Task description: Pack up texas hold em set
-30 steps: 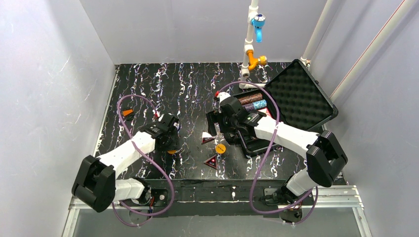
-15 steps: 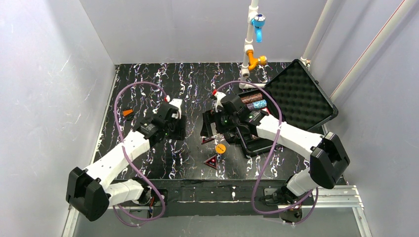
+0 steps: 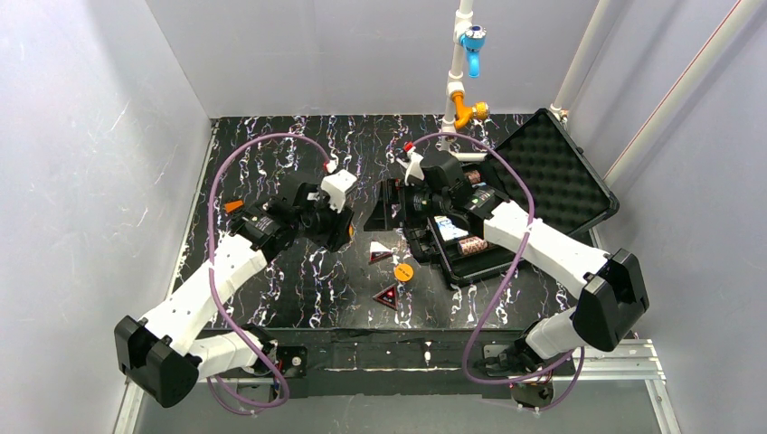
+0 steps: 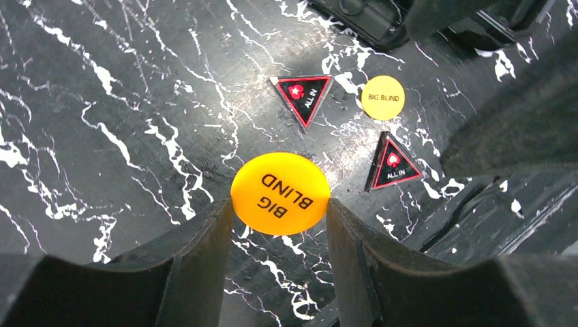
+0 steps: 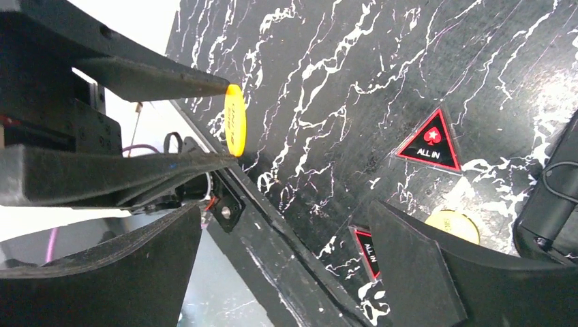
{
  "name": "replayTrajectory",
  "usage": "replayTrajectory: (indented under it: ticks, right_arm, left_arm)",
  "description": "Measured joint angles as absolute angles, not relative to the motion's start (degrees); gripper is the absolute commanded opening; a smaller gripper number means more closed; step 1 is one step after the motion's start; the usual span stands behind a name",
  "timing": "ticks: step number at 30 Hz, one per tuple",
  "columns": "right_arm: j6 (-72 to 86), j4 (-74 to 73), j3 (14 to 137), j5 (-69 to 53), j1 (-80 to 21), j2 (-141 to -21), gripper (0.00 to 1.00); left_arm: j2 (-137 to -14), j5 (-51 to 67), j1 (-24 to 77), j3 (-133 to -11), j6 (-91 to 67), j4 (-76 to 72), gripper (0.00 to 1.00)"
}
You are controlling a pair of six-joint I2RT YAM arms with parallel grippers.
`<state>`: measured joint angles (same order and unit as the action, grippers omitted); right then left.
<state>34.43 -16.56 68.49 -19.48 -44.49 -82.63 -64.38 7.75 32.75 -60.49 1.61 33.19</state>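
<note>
Right arm (image 3: 543, 249) half hides the black rectangular hard case (image 3: 553, 176). Left gripper (image 4: 279, 204) pinches 1 orange round disc (image 4: 280, 193) above the table (image 3: 298, 154), right gripper's (image 5: 285, 208) spread wide. 2 dark triangular markers (image 4: 305, 97) (image 4: 393, 163), 1 yellow round disc (image 4: 382, 97) lie loose.

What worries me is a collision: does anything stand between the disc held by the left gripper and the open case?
Yes: the right gripper, jaws open, hangs beside the left edge of the case, right between it and the left gripper holding the BIG BLIND disc. Nothing else visible blocks that path.
</note>
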Motion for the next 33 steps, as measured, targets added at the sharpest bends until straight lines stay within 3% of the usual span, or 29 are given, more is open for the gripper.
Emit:
replayTrajectory:
  ticks: [5,24,33]
  right_arm:
    - [37.3,-16.7,68.8,-21.7,-43.8,-82.7,0.99]
    - [43.9,-14.8,68.7,-24.8,-44.4,-88.5,0.65]
    - [44.4,-14.8,68.7,-24.6,-46.2,-90.0,0.57]
  left_arm:
    - [-63.3,12.9,32.8,-58.9,7.6,31.1,0.32]
    - [-60.8,23.4,32.8,-53.8,13.1,25.7,0.32]
    - [-61.1,24.0,32.8,-53.6,13.0,25.4,0.33]
